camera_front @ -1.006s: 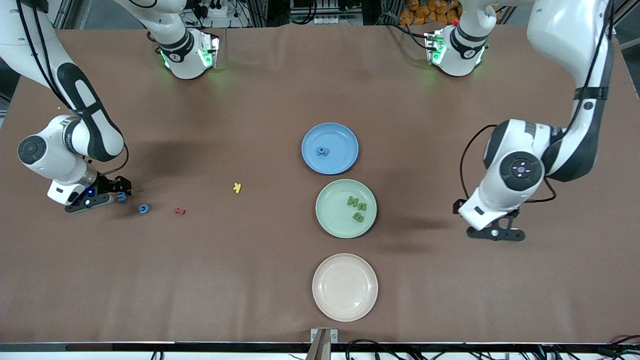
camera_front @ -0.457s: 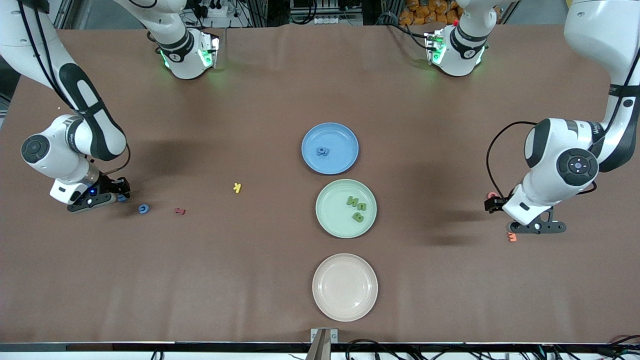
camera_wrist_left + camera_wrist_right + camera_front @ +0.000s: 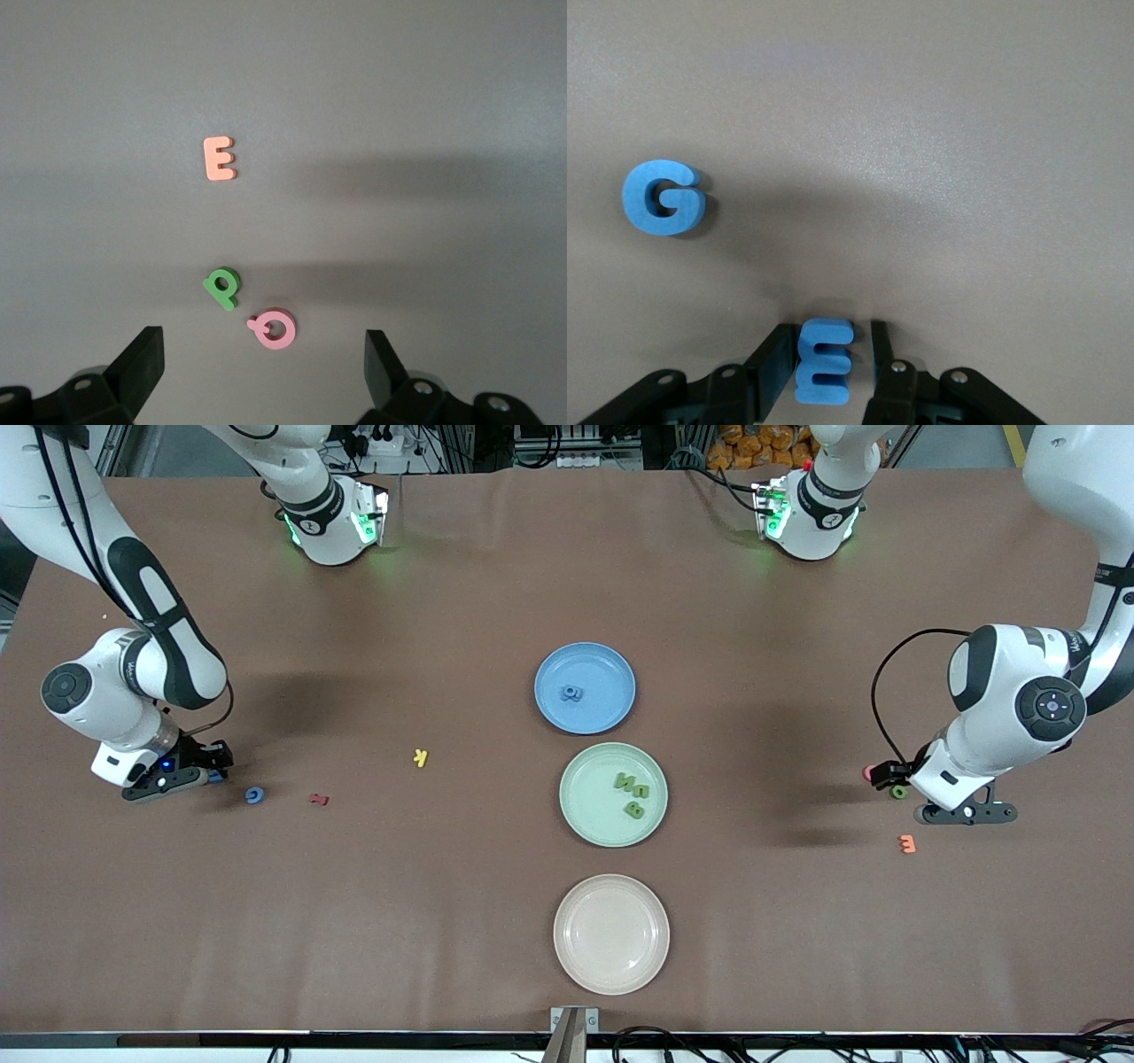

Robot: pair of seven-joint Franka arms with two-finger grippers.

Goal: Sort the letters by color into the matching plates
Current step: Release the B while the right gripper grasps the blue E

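Front view: the blue plate (image 3: pixel 585 687) holds one blue letter (image 3: pixel 572 693); the green plate (image 3: pixel 613 794) holds three green letters (image 3: pixel 633 791); the beige plate (image 3: pixel 611 933), nearest the camera, is bare. Loose on the tabletop (image 3: pixel 443 886) are a yellow letter (image 3: pixel 421 757), a red letter (image 3: pixel 319 799) and a blue G (image 3: pixel 255 795).

Left wrist view: the left gripper (image 3: pixel 264 372) hangs spread wide over a green P (image 3: pixel 221 286), beside a pink Q (image 3: pixel 274 328) and an orange E (image 3: pixel 218 158).

Right wrist view: the right gripper (image 3: pixel 831 350) has a blue E (image 3: pixel 824 359) between its fingers, low at the tabletop.

Roughly a third looks sorted.
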